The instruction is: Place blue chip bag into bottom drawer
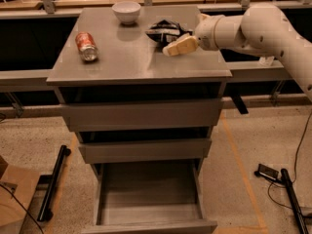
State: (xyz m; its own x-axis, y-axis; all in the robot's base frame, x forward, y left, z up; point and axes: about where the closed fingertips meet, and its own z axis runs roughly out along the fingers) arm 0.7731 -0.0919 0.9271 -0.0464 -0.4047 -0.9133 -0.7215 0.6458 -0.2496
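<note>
The blue chip bag [165,31] lies crumpled on the grey cabinet top [126,57], right of centre toward the back. My gripper [176,47] reaches in from the right on the white arm and sits just in front of and to the right of the bag, its tan fingers pointing left at the bag's near edge. The bottom drawer [148,199] is pulled out at the foot of the cabinet, and its inside is bare.
A red soda can [86,46] lies on its side at the top's left. A white bowl [126,11] stands at the back. The two upper drawers [141,115] are shut. A black bar [52,182] lies on the floor left, cables and a stand right.
</note>
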